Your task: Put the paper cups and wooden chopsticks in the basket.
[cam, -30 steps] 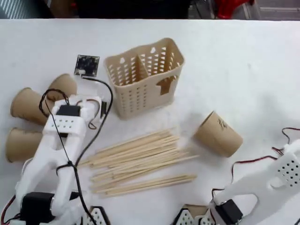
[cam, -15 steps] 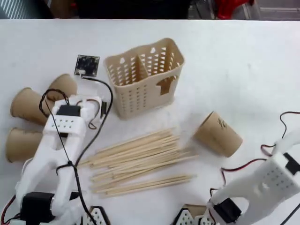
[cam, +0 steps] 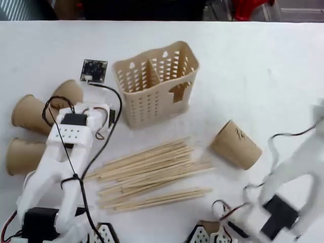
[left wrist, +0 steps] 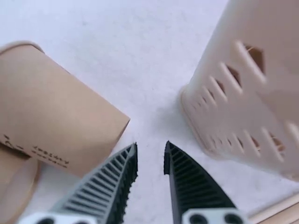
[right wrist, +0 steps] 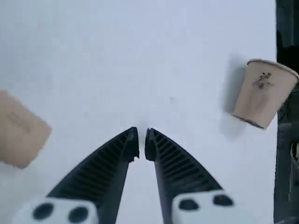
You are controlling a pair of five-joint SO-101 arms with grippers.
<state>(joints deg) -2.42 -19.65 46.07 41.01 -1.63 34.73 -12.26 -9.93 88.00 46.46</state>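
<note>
White table (cam: 263, 66) carries the basket (cam: 157, 83) at upper centre, chopsticks (cam: 152, 174) loose below it, paper cups (cam: 30, 114) at left, two cups at right. Left jaws slightly parted, empty; right jaws all but closed, empty. Advise widening right jaws before straddling a cup's rim.

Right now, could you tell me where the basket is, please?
In the high view, the basket stands upright at centre, beyond the chopsticks and right of three cups.

Basket (cam: 154, 83) above the chopsticks (cam: 152, 174), centre frame.
Three paper cups (cam: 30, 114) at left; two cups (cam: 235, 145) right of the chopsticks.
</note>
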